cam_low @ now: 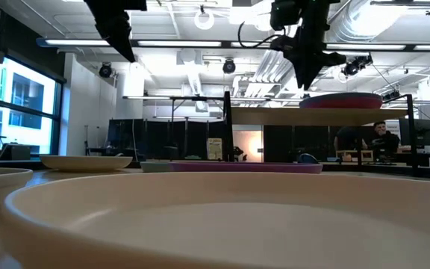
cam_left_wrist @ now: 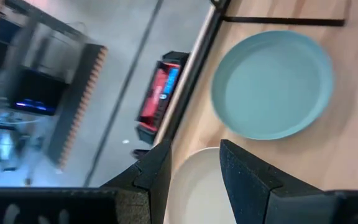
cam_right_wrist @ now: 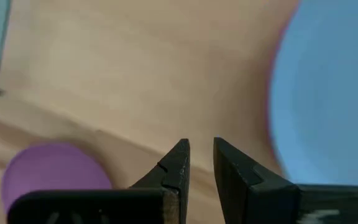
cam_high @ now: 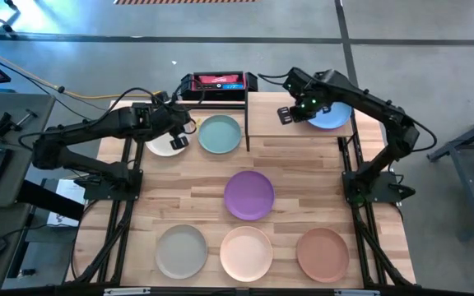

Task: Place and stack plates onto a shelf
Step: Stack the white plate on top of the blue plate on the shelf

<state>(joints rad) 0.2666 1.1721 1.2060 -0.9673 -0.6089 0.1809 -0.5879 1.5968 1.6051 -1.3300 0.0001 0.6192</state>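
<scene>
Shelf [cam_high: 282, 122] as landmark: small light-wood board on thin black posts, at the table's far edge, right of centre. On its right half, blue plate [cam_high: 332, 115], resting on a magenta plate [cam_right_wrist: 277, 74] seen only as a thin rim beneath it.

Right gripper [cam_high: 289, 114] above the shelf board, just left of the blue plate, apart from it, fingers [cam_right_wrist: 178, 163] drawn close with a narrow gap, nothing between them.

Left of the shelf, just past its black post: pale teal plate [cam_high: 220, 134] flat on the tabletop. Further left, beside the teal one: cream plate [cam_high: 164, 143], partly covered by the left gripper [cam_high: 179, 136]. Left gripper over the cream plate's edge nearest the teal plate, fingers [cam_left_wrist: 244, 171] spread apart, holding nothing; not touching the plate.

In front of the shelf, toward the near side: purple plate [cam_high: 248, 195] alone mid-table. Beyond it, along the near edge, a row of three: grey-beige plate [cam_high: 181, 251], peach plate [cam_high: 246, 252], terracotta plate [cam_high: 322, 252].

Behind the teal plate, off the table's far edge: dark box with a red and blue top [cam_high: 218, 83]. Across the room, behind the shelf in the low view: a person [cam_low: 380, 137] seated at a desk.
</scene>
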